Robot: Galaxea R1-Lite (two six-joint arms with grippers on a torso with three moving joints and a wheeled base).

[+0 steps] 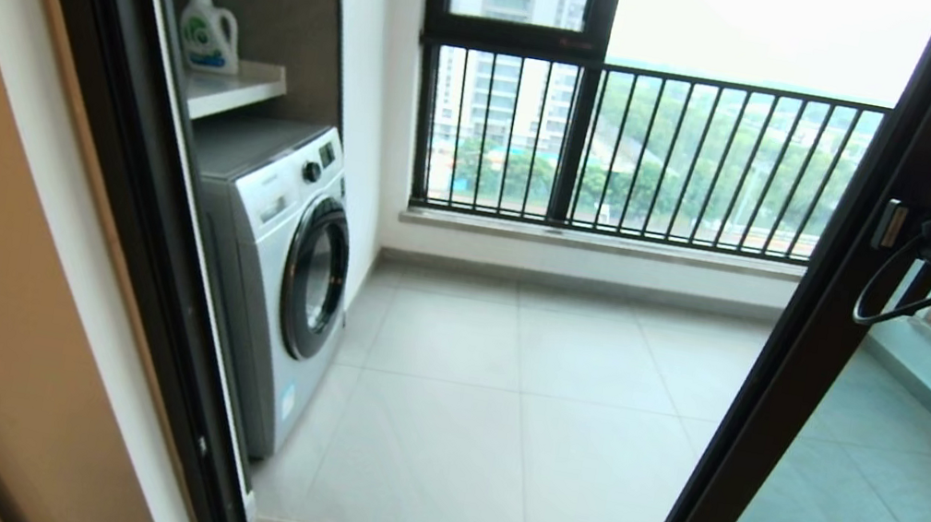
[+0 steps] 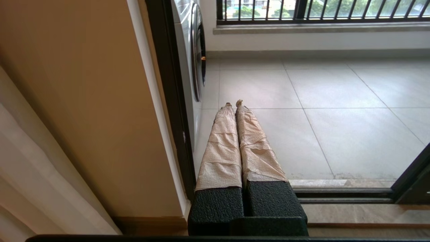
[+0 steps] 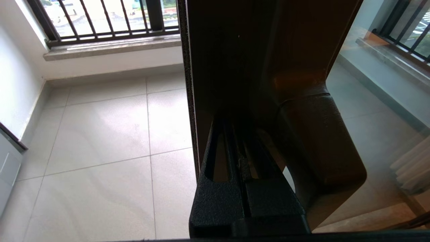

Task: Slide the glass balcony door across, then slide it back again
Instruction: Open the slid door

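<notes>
The glass balcony door (image 1: 806, 352) stands at the right side of the doorway, its dark brown upright slanting across the head view with the clear pane to its right. The left part of the doorway is open onto the balcony. My right gripper (image 1: 896, 226) is raised against that upright; in the right wrist view it (image 3: 237, 134) is shut with nothing between its fingers, pressed to the door upright (image 3: 228, 67) beside the bar handle (image 3: 319, 141). My left gripper (image 2: 234, 104) is shut and empty, low by the left jamb, tape-wrapped fingers (image 2: 221, 144) pointing at the balcony floor.
A white washing machine (image 1: 286, 270) stands just inside the balcony on the left, with a detergent bottle (image 1: 207, 33) on a shelf above it. A window with black railing bars (image 1: 633, 147) closes the far side. The dark left jamb (image 1: 150, 248) and floor track (image 2: 342, 193) bound the opening.
</notes>
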